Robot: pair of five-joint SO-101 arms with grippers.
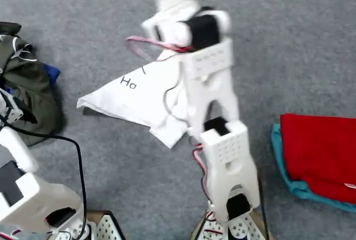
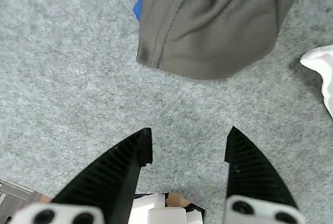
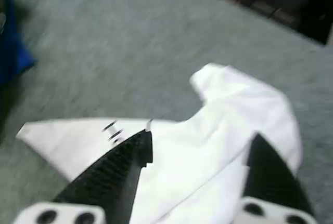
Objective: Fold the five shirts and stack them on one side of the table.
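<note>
Right hand (image 3: 202,141) spread, empty, above the white shirt (image 1: 139,98) lying rumpled mid-desk (image 1: 289,56); probably lining up a pinch. Left hand (image 2: 190,133) spread, empty, low beside the olive shirt (image 2: 208,26). Red shirt (image 1: 320,153) folded on teal shirt (image 1: 286,181), opposite side: looks like the stack.

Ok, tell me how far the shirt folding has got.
Done: a red shirt lies folded on a teal shirt at the table's right edge. In hand: the right gripper hangs open over the half-folded white shirt. Left: the crumpled olive shirt and the blue shirt beside it.
</note>
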